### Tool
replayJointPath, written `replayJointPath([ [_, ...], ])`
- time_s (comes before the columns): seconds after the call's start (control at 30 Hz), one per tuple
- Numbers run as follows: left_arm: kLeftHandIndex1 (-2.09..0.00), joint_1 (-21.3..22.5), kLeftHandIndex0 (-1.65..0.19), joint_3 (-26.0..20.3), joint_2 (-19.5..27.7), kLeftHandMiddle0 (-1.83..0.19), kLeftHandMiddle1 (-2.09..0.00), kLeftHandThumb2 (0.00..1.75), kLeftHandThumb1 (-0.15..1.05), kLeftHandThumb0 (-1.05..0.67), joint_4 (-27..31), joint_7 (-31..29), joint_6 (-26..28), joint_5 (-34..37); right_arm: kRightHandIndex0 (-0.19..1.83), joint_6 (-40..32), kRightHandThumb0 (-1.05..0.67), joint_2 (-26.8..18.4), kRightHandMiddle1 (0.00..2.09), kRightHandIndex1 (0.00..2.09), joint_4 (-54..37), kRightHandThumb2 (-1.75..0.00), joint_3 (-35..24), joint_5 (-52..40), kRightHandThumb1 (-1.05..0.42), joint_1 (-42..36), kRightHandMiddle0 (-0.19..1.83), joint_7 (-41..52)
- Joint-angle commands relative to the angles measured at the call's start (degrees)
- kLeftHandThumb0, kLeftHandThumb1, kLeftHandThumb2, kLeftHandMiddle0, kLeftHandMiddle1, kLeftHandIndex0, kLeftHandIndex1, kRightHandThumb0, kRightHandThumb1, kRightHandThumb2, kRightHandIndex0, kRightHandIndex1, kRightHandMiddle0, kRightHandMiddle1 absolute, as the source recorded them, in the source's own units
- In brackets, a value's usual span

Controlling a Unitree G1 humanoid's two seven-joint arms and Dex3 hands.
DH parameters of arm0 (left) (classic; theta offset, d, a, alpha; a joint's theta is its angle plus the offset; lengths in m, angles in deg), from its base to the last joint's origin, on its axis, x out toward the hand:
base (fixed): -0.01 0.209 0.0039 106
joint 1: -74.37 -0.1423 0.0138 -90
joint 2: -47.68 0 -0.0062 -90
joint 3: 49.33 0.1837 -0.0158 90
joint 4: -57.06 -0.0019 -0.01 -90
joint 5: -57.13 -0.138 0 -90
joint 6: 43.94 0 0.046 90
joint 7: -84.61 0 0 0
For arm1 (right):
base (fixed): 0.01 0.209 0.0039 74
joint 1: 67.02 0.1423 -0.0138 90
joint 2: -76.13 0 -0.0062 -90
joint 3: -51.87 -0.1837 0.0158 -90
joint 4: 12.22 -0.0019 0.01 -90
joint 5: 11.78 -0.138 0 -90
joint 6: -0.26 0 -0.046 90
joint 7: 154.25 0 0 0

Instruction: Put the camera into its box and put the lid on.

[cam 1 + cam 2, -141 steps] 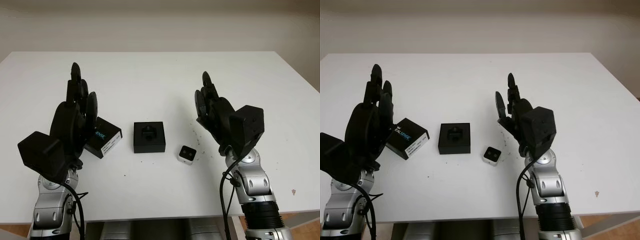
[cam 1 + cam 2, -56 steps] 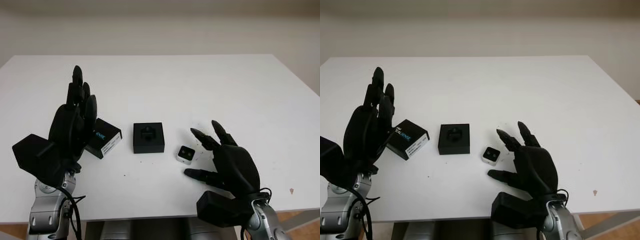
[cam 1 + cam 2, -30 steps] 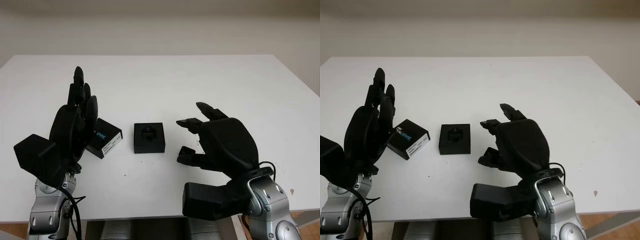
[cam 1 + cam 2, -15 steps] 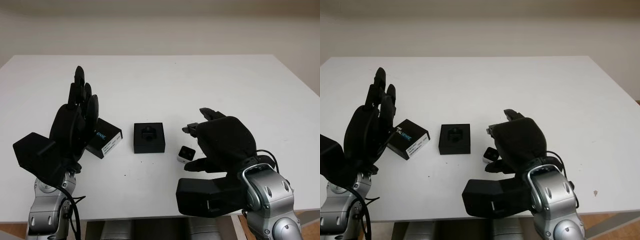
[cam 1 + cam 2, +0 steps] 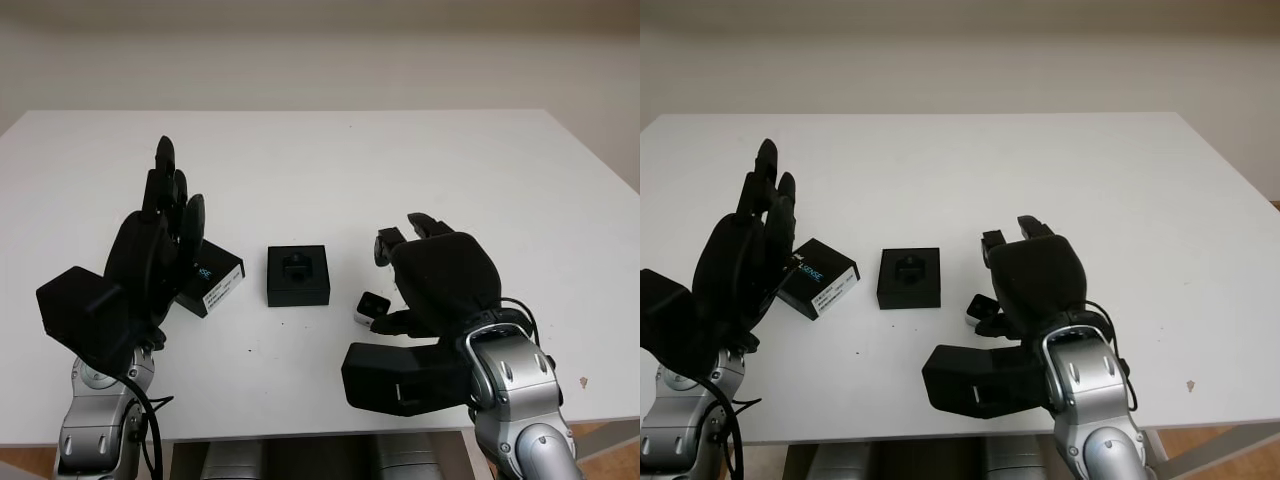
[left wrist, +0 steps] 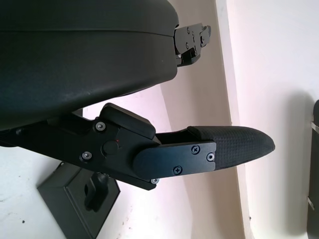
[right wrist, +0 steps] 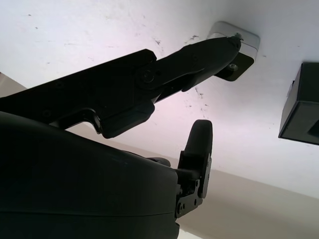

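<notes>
Camera (image 5: pixel 373 306): small white cube with a dark front face, on the white table (image 5: pixel 400 160), just right of the open black box (image 5: pixel 298 275). Most of it shows from the head; only its lower right corner is hidden behind the right thumb.

Right hand: beside the camera, fingers curled toward it. In the wrist view one fingertip (image 7: pixel 227 46) sits against the camera's edge (image 7: pixel 240 55); another finger shows well clear of it, so it doesn't look gripped. Camera looks to be on the table, not lifted.

Box: black insert with a recess visible, nothing in it.

Lid (image 5: pixel 208 279): black, with a white label, lying left of the box and apart from it. Its left end is hidden behind the left hand (image 5: pixel 160 245).

Left hand: raised upright over the table's left side, fingers extended, holding nothing.
</notes>
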Motion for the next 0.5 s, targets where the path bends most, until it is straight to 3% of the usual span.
replayJointPath([
  [0.0, 0.00, 0.1, 0.19, 0.2, 0.3, 0.19, 0.00, 0.55, 1.05, -0.88, 1.3, -0.2, -0.2, 0.1, 0.25, -0.4, -0.82, 0.3, 1.43, 0.06, 1.0, -0.06, -0.2, 0.3, -0.99, 0.7, -0.03, -1.5],
  [0.47, 0.00, -0.1, 0.19, 0.1, 0.3, 0.19, 0.00, 0.55, 1.05, -0.88, 1.9, 0.0, 0.8, -0.1, 0.25, -0.6, -0.84, 0.2, 1.57, 0.06, 3.6, -0.05, 0.6, -0.3, -1.00, -0.7, -0.07, -3.6],
])
